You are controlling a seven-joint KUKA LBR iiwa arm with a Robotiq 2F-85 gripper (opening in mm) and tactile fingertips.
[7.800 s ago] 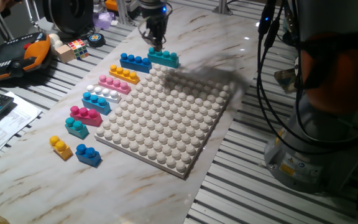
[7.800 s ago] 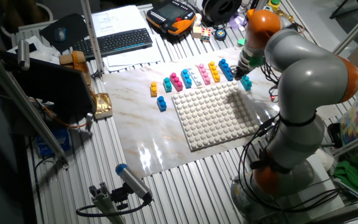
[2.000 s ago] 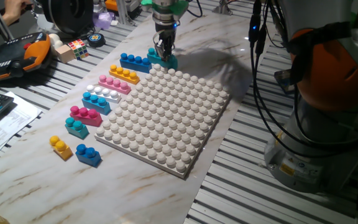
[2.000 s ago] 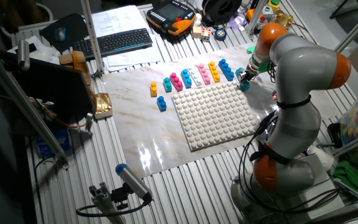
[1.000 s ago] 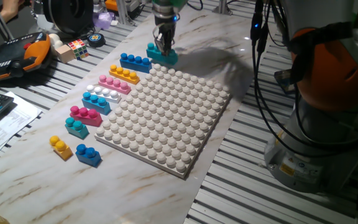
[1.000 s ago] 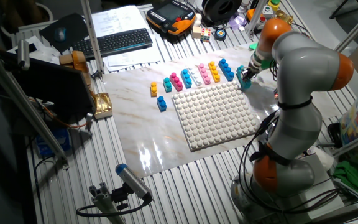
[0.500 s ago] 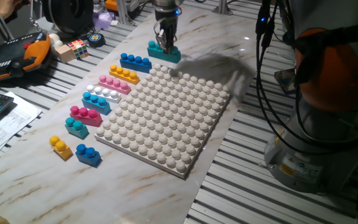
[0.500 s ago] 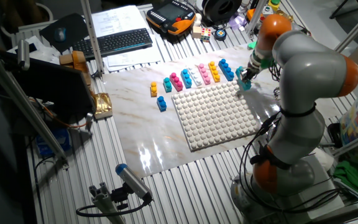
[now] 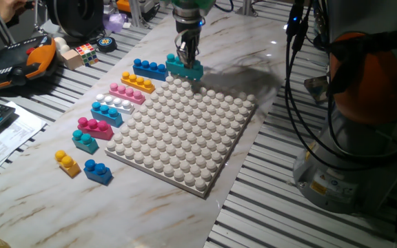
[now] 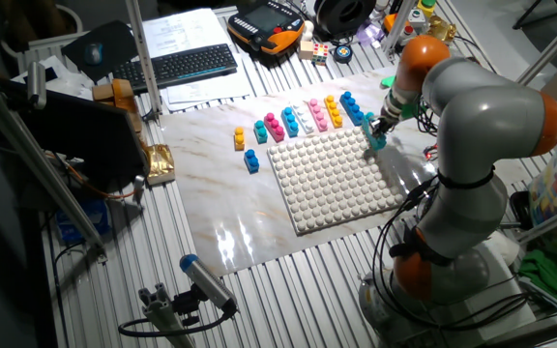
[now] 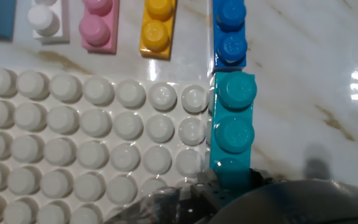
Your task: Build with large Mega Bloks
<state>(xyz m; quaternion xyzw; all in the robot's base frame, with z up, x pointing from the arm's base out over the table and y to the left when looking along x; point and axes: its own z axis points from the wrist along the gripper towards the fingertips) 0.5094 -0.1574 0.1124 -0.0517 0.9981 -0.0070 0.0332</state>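
Hand view, one teal brick [image 11: 232, 124], five bricks beyond

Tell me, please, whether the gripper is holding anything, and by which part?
The gripper holds the teal brick, shut on one end of it, at the baseplate's corner.

You are looking at a robotics lab, keyboard [image 10: 187, 64] sitting on slatted aluminium table [image 10: 288, 290], cables [image 9: 291, 103] hanging

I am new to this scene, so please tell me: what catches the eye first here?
The claw grips a teal brick at the far corner of the big white studded baseplate. Beside that plate's left edge, coloured bricks lie in a row, from the blue brick down to a small yellow brick.
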